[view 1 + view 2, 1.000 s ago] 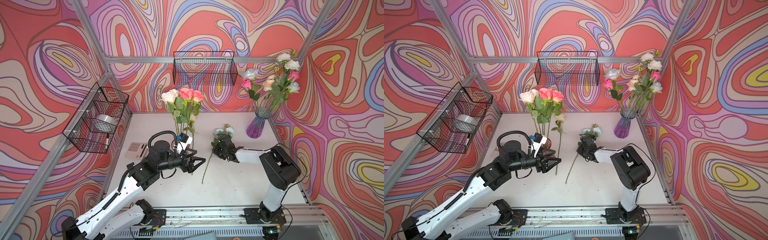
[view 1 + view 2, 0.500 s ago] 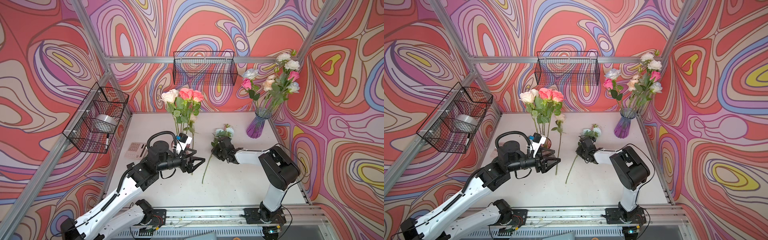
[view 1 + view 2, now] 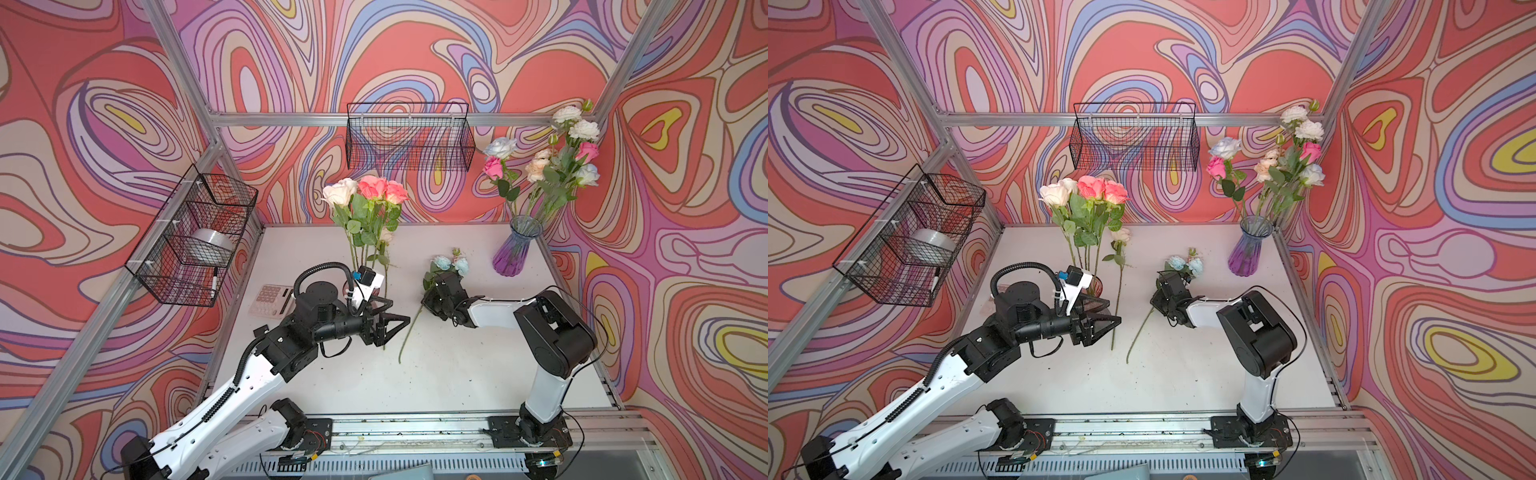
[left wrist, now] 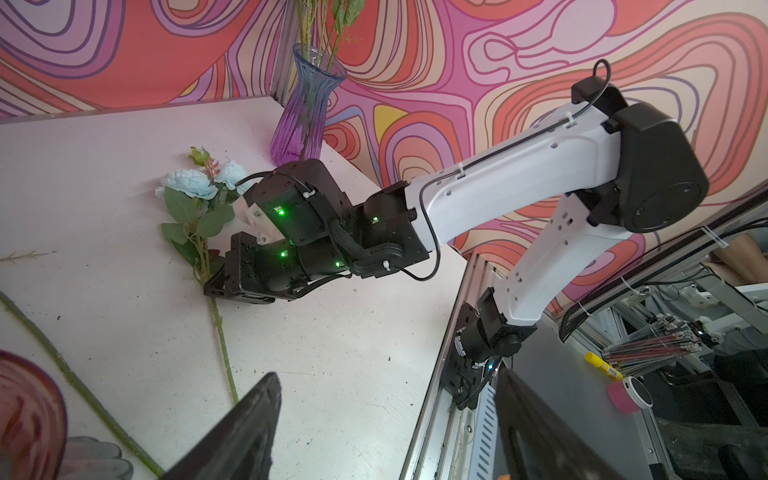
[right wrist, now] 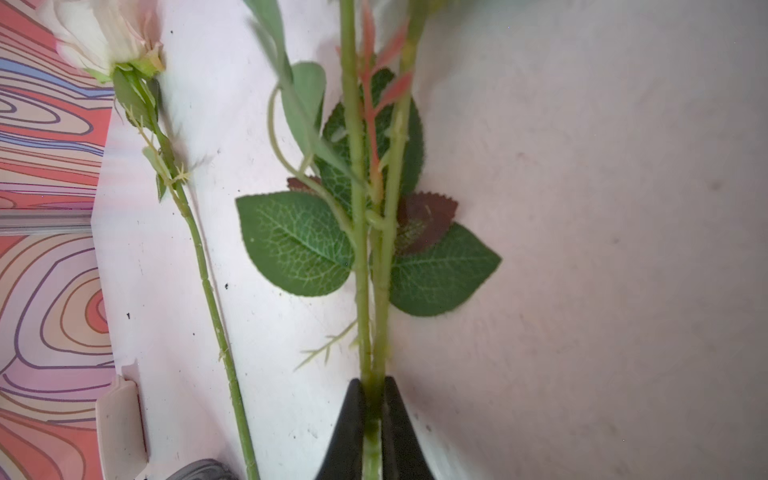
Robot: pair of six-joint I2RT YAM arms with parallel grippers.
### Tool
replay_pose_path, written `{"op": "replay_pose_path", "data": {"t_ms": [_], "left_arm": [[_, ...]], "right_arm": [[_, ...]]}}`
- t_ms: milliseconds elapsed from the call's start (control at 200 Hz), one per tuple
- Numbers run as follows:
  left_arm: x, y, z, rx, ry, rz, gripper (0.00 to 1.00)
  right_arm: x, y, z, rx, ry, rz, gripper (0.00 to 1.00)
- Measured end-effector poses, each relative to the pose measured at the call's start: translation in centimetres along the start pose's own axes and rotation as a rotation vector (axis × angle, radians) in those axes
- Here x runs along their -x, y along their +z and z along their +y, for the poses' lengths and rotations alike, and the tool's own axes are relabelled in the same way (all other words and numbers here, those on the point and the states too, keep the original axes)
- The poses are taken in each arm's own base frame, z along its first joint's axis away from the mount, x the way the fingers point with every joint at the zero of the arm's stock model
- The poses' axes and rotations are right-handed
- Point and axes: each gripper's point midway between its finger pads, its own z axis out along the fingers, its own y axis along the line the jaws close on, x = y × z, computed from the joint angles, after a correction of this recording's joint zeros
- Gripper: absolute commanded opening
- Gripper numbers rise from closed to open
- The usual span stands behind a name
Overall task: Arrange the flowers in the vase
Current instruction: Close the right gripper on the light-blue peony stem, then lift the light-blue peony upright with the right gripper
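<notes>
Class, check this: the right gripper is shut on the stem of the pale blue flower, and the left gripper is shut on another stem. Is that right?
Not quite. The left gripper is open and holds nothing; the left wrist view shows its fingers wide apart. The rest stands: the right gripper is shut on the stem of the pale blue flower.

From where I stand, the left arm slopes up from its base at the near rail, bends at the elbow and holds its forearm level toward the middle. The left end effector [image 3: 400, 311] hangs above the desk [image 3: 457, 365] with jaws spread wide and nothing between them. The right arm stands upright from its base, folds sharply at the elbow and stretches low across. Its wrist tips down, and the right end effector [image 5: 372, 399] is pinched tight on the stem of the pale blue flower [image 3: 442, 262].
</notes>
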Motion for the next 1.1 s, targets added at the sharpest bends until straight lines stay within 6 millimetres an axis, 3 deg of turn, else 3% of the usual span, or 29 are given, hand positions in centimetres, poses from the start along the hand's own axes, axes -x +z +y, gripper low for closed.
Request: {"op": "replay_pose_path", "data": {"t_ms": [170,335,696,1102], "left_arm": [[-0.2,0.0,0.1,0.002,-0.003,0.007,0.81],[-0.2,0.0,0.1,0.008,-0.002,0.009,0.81],[0.3,-1.0,0.4,0.054,0.033,-0.026,0.81],[3.2,-4.3,1.9,0.241,0.101,-0.187,0.84]], "right_arm": [[0.1,-0.7,-0.4,-0.011,-0.010,-0.009,0.00],[0.6,-2.6,-0.2,-0.008,-0.037,-0.038,0.00],[2.8,-7.9,3.9,0.108,-0.175,-0.150,0.00],[2.5,-15.7,10.1,0.271,-0.373,-0.312,0.00]]}}
